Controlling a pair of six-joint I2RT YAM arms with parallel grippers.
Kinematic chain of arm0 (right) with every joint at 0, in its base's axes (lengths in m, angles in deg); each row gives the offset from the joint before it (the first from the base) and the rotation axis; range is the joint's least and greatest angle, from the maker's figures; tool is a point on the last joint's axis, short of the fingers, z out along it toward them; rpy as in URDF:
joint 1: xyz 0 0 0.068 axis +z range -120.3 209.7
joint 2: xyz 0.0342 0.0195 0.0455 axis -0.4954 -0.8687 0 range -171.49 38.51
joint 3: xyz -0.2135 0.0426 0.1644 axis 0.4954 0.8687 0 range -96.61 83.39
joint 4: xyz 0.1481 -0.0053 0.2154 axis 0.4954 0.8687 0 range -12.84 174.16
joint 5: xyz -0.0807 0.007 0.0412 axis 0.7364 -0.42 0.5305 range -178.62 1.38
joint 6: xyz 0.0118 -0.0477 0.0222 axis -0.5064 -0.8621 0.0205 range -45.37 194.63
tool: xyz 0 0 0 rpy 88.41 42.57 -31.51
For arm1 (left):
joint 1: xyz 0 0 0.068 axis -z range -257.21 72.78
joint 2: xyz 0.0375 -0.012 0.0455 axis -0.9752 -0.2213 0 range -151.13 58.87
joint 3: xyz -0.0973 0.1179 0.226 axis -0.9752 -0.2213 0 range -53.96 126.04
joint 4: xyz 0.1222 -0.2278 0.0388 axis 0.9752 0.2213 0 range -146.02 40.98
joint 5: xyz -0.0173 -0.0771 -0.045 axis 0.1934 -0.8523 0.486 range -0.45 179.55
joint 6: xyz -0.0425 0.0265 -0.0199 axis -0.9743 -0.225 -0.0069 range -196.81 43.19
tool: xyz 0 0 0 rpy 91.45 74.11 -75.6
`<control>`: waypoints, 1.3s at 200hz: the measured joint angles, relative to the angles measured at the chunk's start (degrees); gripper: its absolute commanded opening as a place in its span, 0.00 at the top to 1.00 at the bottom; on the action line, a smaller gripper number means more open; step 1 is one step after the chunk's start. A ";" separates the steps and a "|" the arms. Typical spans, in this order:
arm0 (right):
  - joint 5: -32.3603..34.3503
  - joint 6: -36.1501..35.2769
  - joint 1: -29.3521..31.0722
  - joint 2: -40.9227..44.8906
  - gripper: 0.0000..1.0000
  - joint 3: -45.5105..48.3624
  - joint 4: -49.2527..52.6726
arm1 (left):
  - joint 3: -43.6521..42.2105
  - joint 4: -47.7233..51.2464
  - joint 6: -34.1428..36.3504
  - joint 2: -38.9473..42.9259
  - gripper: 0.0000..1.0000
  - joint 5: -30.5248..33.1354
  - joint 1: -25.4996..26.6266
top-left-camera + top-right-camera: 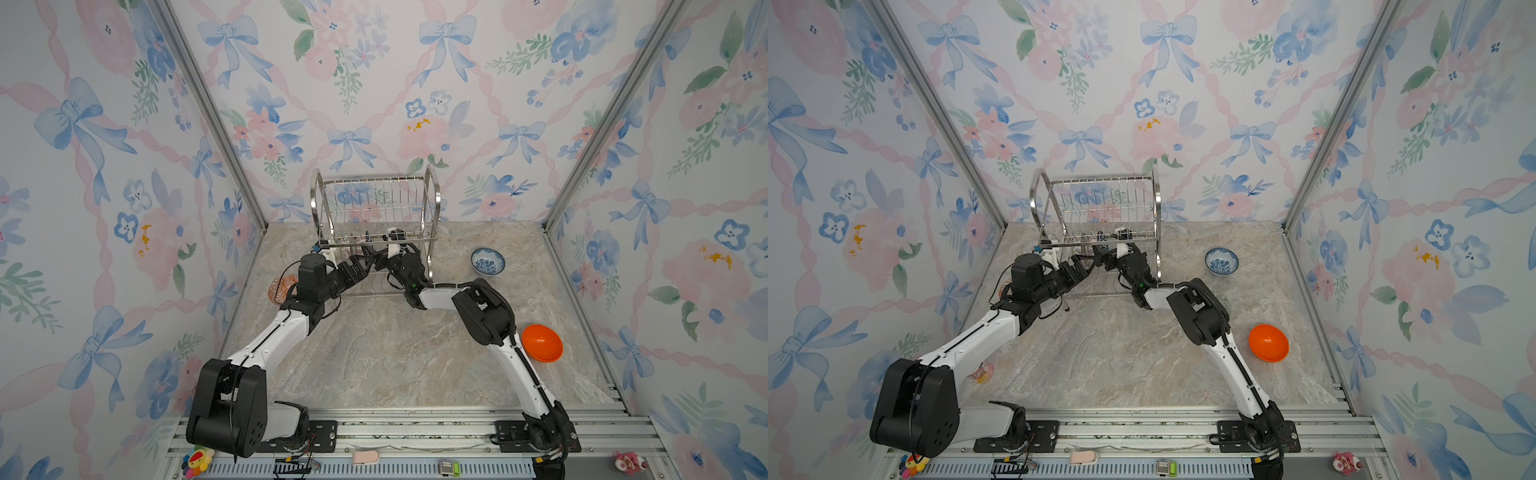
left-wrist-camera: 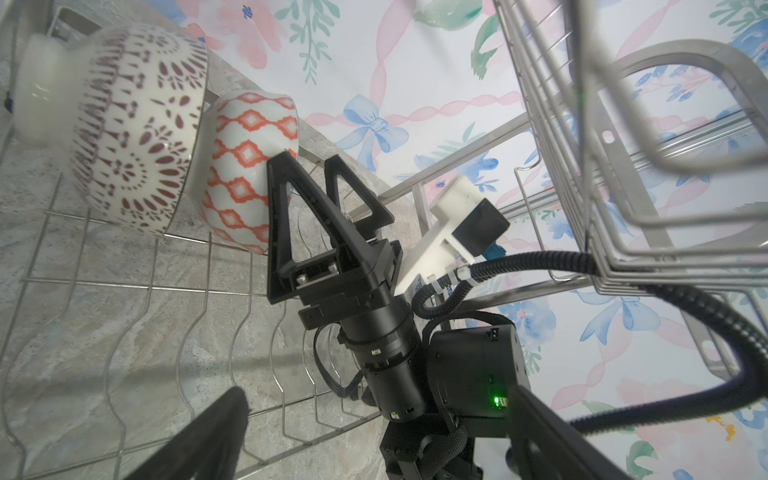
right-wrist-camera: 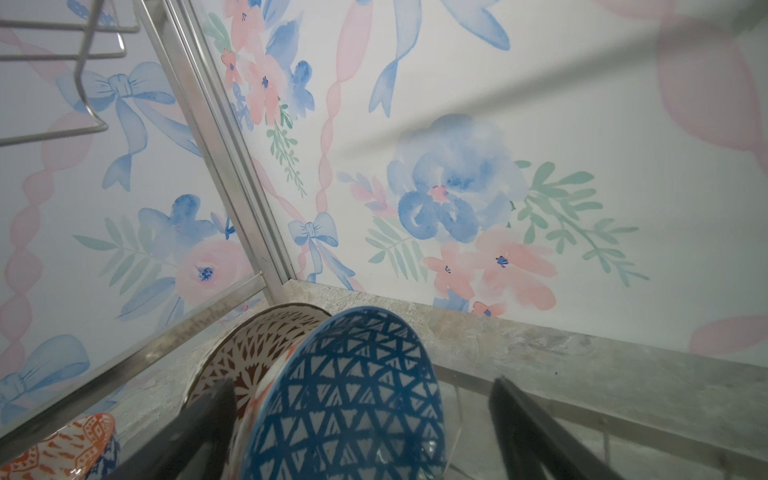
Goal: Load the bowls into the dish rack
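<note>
The dish rack (image 1: pixel 374 183) stands at the back of the table, and both arms reach into its lower tier. Two bowls stand on edge there: a white one with dark red pattern (image 2: pixel 137 137) and, beside it, one with orange lattice outside (image 2: pixel 245 166) and blue triangles inside (image 3: pixel 353 395). My right gripper (image 3: pixel 357 419) is open, its fingers (image 3: pixel 528 419) straddling that bowl's rim with a gap. My left gripper (image 2: pixel 376 399) is open and empty, just left of the right wrist. On the table sit a blue-white bowl (image 1: pixel 488 261), a plain orange bowl (image 1: pixel 542 343) and an orange-patterned bowl (image 1: pixel 277 289).
The rack's upper wire tier (image 2: pixel 582 124) hangs close above both wrists, and its arched side frame (image 1: pixel 432 195) is near the right arm. Floral walls close in three sides. Small toys (image 1: pixel 195 459) lie on the front rail.
</note>
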 measured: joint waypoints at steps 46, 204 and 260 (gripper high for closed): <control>0.39 2.84 -0.02 0.00 0.03 -0.37 1.79 | 0.00 0.02 0.02 -0.09 0.02 0.00 0.00; 0.66 13.46 -0.72 1.57 0.03 -1.84 7.45 | -0.24 0.83 1.36 0.11 0.02 -0.20 -0.48; 0.15 15.45 -0.98 3.23 0.03 -1.03 7.56 | -3.52 1.90 1.57 0.96 0.02 -0.20 -0.76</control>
